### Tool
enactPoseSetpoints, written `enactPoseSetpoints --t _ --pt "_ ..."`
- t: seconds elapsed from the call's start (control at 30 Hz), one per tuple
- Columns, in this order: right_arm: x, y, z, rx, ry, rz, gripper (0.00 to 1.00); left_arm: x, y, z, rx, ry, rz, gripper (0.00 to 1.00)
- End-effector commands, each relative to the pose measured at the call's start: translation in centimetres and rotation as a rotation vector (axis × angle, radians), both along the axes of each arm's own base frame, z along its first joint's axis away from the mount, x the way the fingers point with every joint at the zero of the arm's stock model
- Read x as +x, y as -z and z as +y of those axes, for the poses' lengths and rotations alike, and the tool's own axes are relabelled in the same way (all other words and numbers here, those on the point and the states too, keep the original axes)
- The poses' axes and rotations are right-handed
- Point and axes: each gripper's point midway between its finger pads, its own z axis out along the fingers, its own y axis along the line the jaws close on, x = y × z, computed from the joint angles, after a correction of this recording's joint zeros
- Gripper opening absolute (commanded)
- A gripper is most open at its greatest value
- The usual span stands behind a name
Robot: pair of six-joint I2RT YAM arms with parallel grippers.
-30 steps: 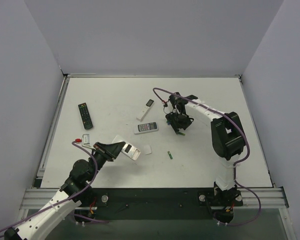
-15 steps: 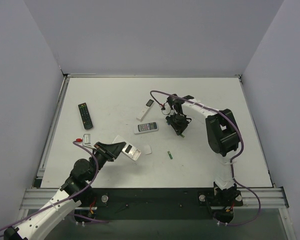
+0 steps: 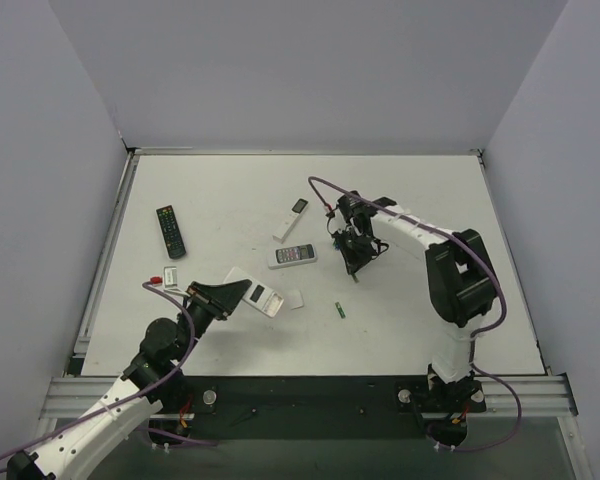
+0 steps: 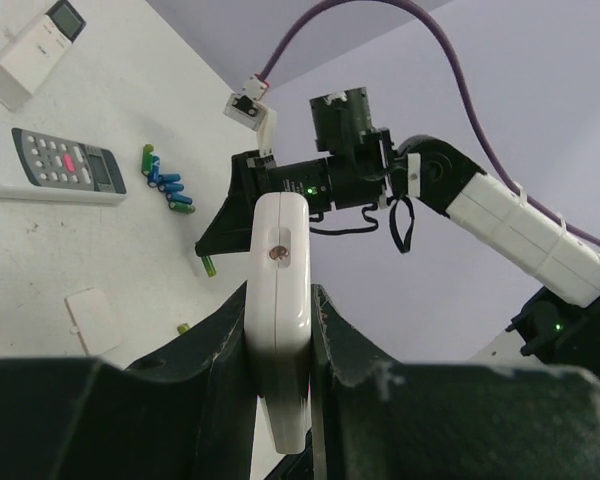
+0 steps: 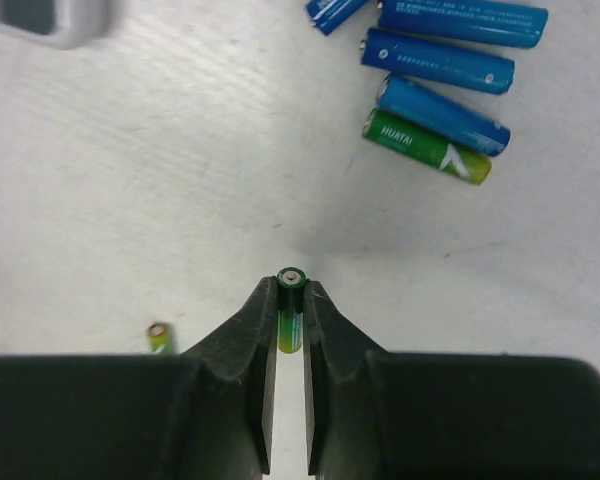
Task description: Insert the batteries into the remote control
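Closes right gripper tight onto green battery, lower centre; clamps white remote control in left gripper.

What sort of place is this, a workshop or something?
Most likely a robotics lab test cell: a white table boxed in by plain walls, a left arm and right arm bolted at its edge, with a black remote and loose batteries as practice props.
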Motion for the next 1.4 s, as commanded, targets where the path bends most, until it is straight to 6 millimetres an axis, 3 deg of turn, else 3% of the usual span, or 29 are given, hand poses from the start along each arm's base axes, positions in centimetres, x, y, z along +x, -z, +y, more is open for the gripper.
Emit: enactPoseSetpoints --t 0.0,0.1,0.23,0.27,0.33,0.37,0.43,0.53,0.7,1.37 --pt "0.5 -8.4 4.5 0.286 0.126 -0.200 0.00 0.5 2.1 0.6 -0.061 -0.041 0.015 0.00" --pt "0.1 -11.0 7.1 0.422 0.153 -0.286 0.00 0.8 2.2 1.0 -0.086 -0.062 0.022 0.00" --pt "-0.5 -17.0 10.2 0.662 0.175 -0.437 0.00 1.0 2.2 1.3 -0.107 -0.083 0.026 0.00" --pt "-1.1 -16.9 10.4 0.686 0.182 -0.439 0.00 1.1 2.3 1.4 -0.108 -0.090 0.028 0.00" --pt "-1.6 -20.0 11.8 0.817 0.199 -0.493 0.00 1.2 2.2 1.5 -0.114 -0.102 0.026 0.00" --pt "-2.2 -19.7 12.0 0.838 0.206 -0.491 0.00 1.3 2.2 1.7 -0.116 -0.109 0.025 0.00" --pt "-2.9 -22.3 12.9 0.948 0.198 -0.542 0.00 1.5 2.2 1.8 -0.123 -0.121 0.031 0.00" --pt "-4.4 -24.1 13.9 1.033 0.145 -0.584 0.00 1.7 2.0 1.8 -0.122 -0.127 0.031 0.00" --pt "-6.4 -25.8 15.1 1.139 0.103 -0.606 0.00 1.8 2.0 1.7 -0.122 -0.125 0.037 0.00" --pt "-9.3 -26.1 17.7 1.254 0.133 -0.712 0.00 2.1 0.7 1.7 -0.235 -0.128 0.051 0.00"
